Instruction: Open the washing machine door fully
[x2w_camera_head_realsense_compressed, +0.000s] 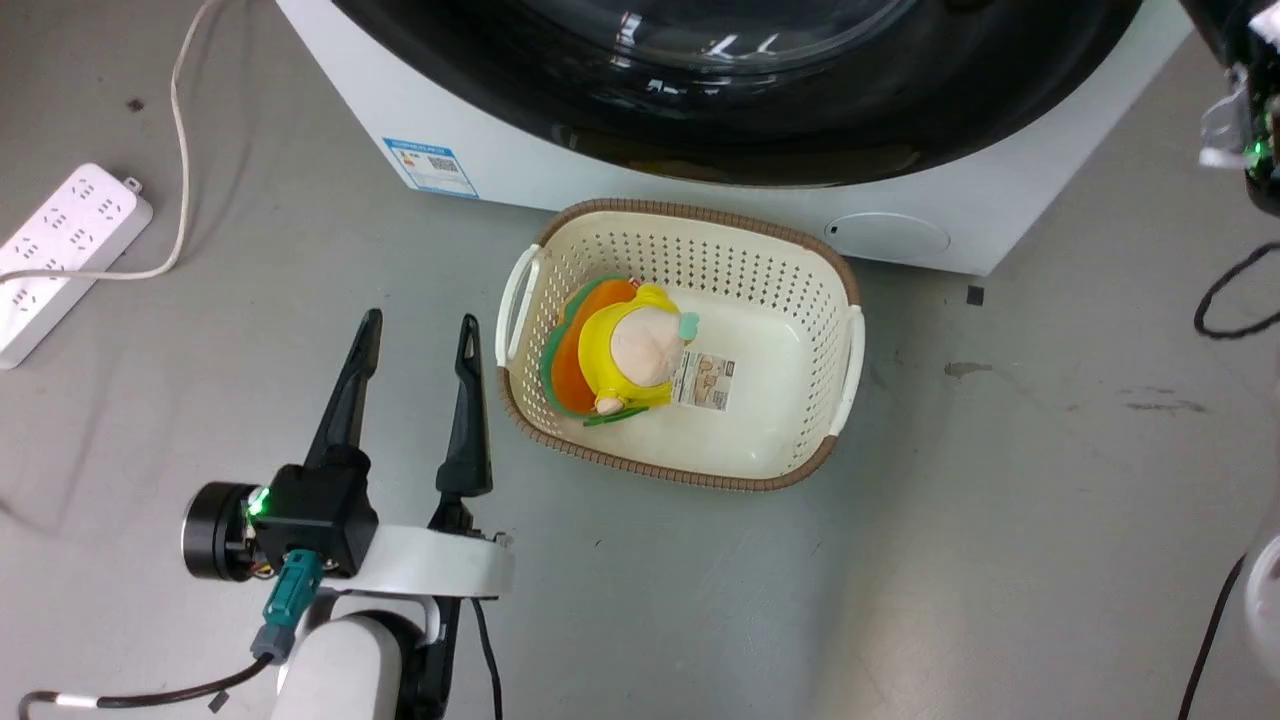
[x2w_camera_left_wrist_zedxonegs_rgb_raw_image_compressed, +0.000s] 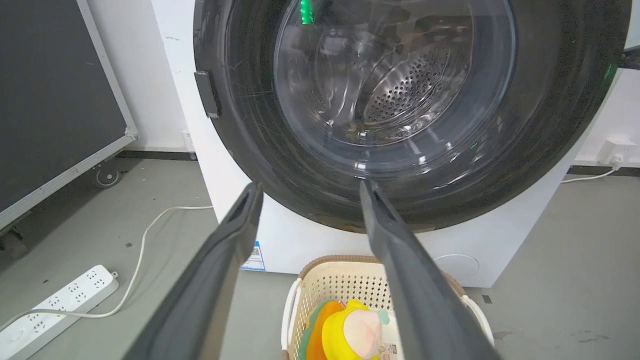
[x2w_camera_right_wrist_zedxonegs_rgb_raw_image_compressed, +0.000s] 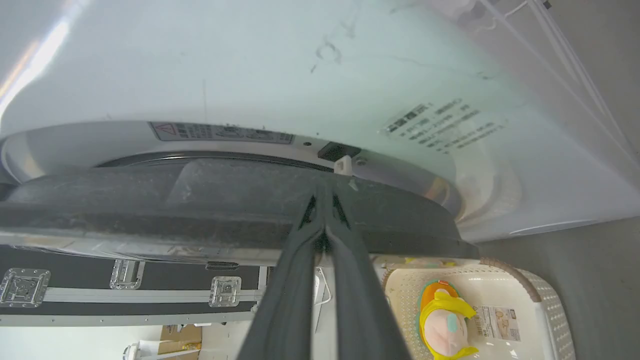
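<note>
Looming just beyond your right fingers (x2w_camera_right_wrist_zedxonegs_rgb_raw_image_compressed: 300, 260), the washing machine (x2w_camera_right_wrist_zedxonegs_rgb_raw_image_compressed: 250, 65) carries the washing machine door (x2w_camera_right_wrist_zedxonegs_rgb_raw_image_compressed: 200, 210) edge-on, its rim running crosswise to them; they're pressed shut, empty, tips at that rim. Your left fingers (x2w_camera_head_realsense_compressed: 350, 390) gape wide, empty, well short.

place: test lab | cues: flight case (x2w_camera_right_wrist_zedxonegs_rgb_raw_image_compressed: 125, 295) — power strip (x2w_camera_head_realsense_compressed: 65, 250) on floor (x2w_camera_head_realsense_compressed: 1000, 520)

Tightly closed right tool (x2w_camera_right_wrist_zedxonegs_rgb_raw_image_compressed: 325, 192) at the washing machine door (x2w_camera_right_wrist_zedxonegs_rgb_raw_image_compressed: 150, 205) edge.
</note>
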